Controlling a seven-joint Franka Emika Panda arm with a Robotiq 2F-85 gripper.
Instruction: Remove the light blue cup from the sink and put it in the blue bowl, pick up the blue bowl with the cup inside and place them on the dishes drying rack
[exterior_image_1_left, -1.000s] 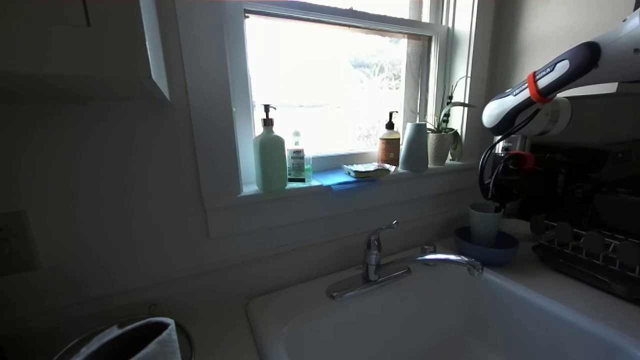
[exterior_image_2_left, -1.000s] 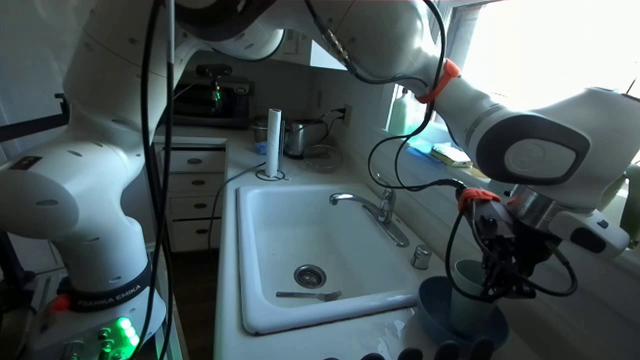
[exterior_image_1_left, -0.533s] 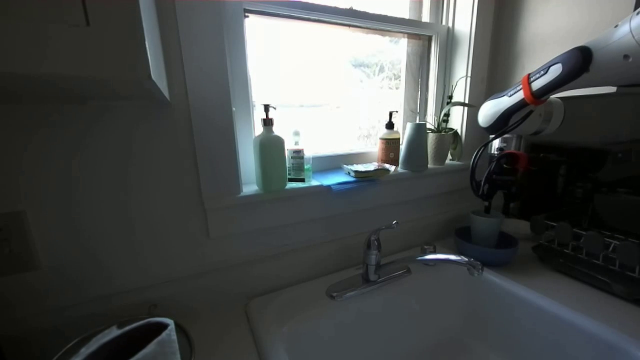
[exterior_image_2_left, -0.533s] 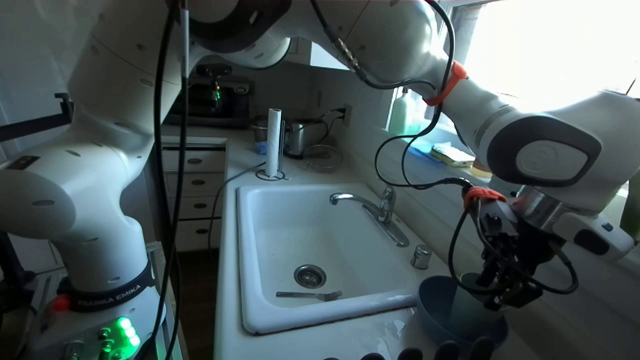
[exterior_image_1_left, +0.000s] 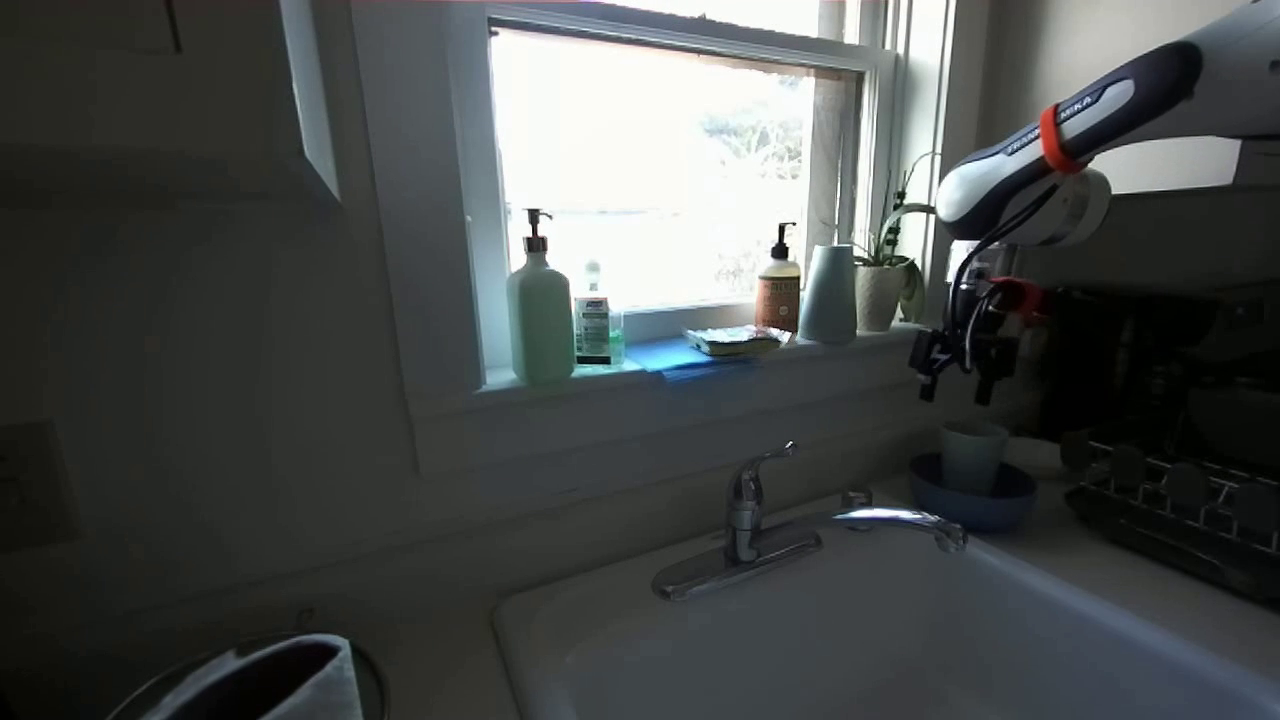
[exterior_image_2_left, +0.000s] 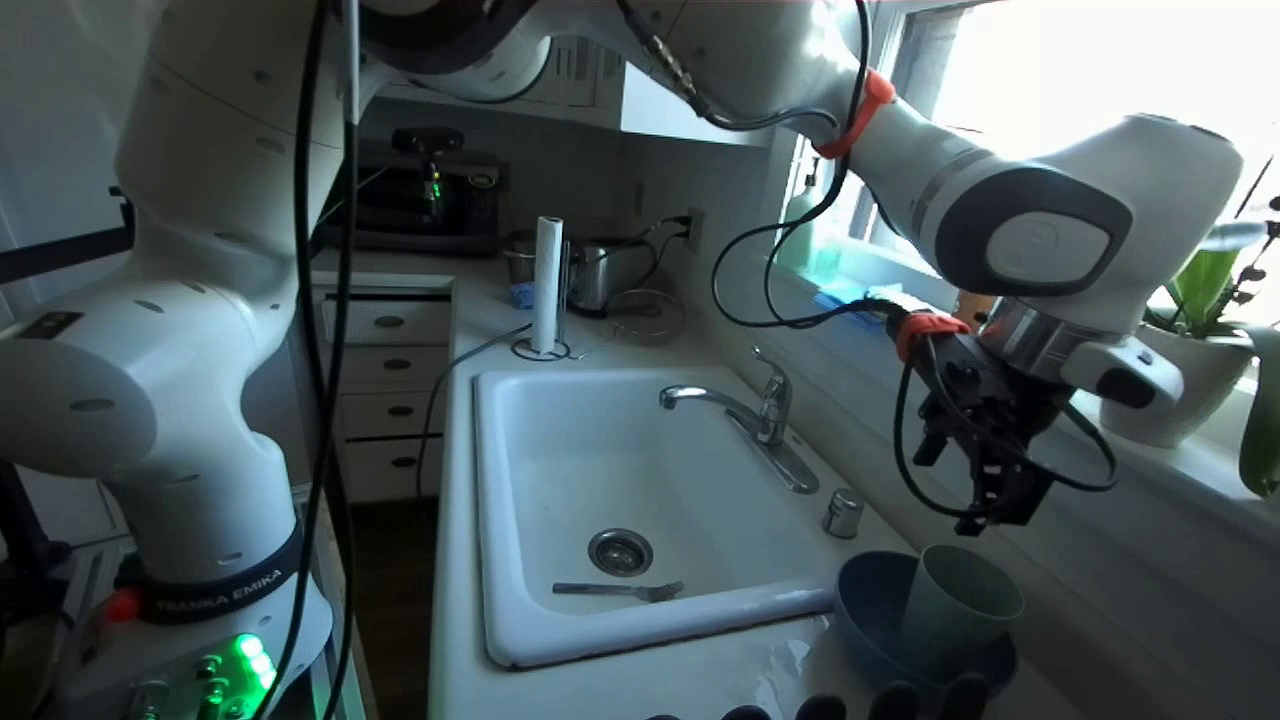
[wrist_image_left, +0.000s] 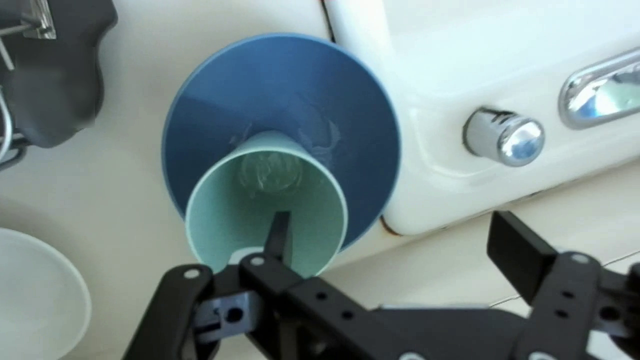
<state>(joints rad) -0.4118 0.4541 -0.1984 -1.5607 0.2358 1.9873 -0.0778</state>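
Note:
The light blue cup (exterior_image_2_left: 962, 598) stands inside the blue bowl (exterior_image_2_left: 868, 600), leaning toward the rim on the window side. Looking down in the wrist view, the mouth of the cup (wrist_image_left: 312, 200) covers part of the bowl (wrist_image_left: 280, 75). Above them, clear of the cup, my gripper (exterior_image_1_left: 956, 396) is open with nothing held; in the wrist view the gripper (wrist_image_left: 392, 217) has one finger overlapping the cup's mouth. The bowl rests on the counter at the corner of the white sink (exterior_image_2_left: 660, 450). Beside it is the dark dishes drying rack (exterior_image_1_left: 1190, 505), partly out of frame.
A chrome faucet (exterior_image_1_left: 745, 520) and a small chrome cap (wrist_image_left: 505, 135) stand on the sink's back ledge. A fork (exterior_image_2_left: 620, 591) lies in the basin. Near the blue bowl sits a white bowl (wrist_image_left: 35, 300). The windowsill holds bottles, an upturned tumbler (exterior_image_1_left: 828, 295) and a plant pot (exterior_image_2_left: 1180, 390).
The gripper has opened and let go of the cup, then risen above it toward the window. The cup stays in the bowl and now leans more.

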